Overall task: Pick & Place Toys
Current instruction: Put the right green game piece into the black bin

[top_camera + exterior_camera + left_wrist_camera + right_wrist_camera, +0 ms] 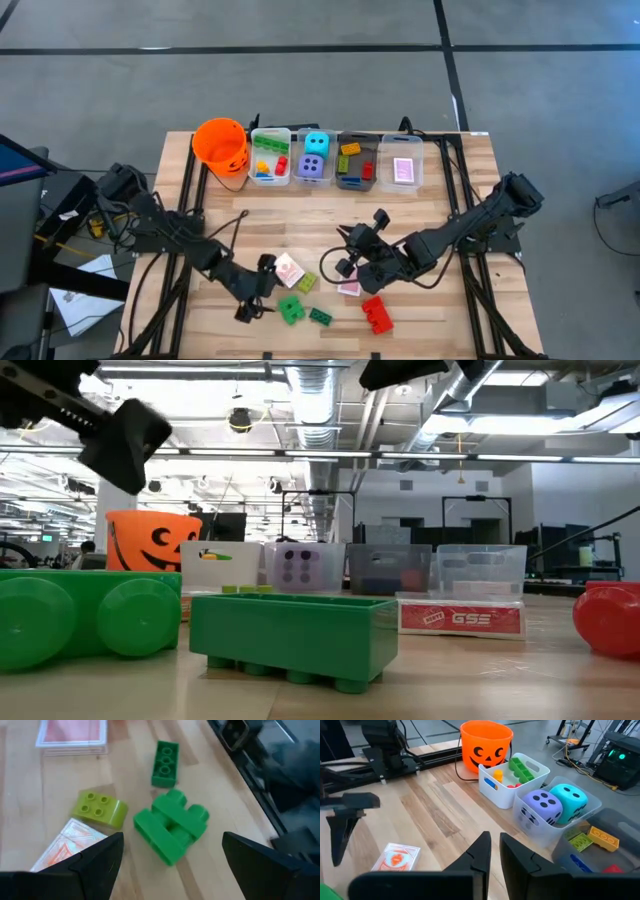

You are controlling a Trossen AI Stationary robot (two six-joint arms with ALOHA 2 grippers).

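- Green is the colour of the target we identify: a chunky green brick (pixel 171 833) lies on the wooden table (pixel 440 310), directly ahead of the left gripper (pixel 170 865) and centred between its two dark fingers.
- We see the left gripper with its fingers spread wide and holding nothing; it hangs above the table near the front edge.
- The brick's long axis runs diagonally across the gap between the fingers, so we judge that a small wrist turn may be needed before descent.
- A narrow green brick (pixel 164 763) lies just beyond the target; a lime brick (pixel 99 810) and a red-and-white card pack (pixel 60 851) lie to one side, close enough to be nudged.
- The right gripper (pixel 494 851) is closed and empty, and waits above the table's middle; a red brick (pixel 377 314) lies near it.
- We judge the left arm nearer to the green brick.
- Clear bins (pixel 400 185) and an orange pumpkin bucket (pixel 220 150) stand along the far edge, well apart from the target.
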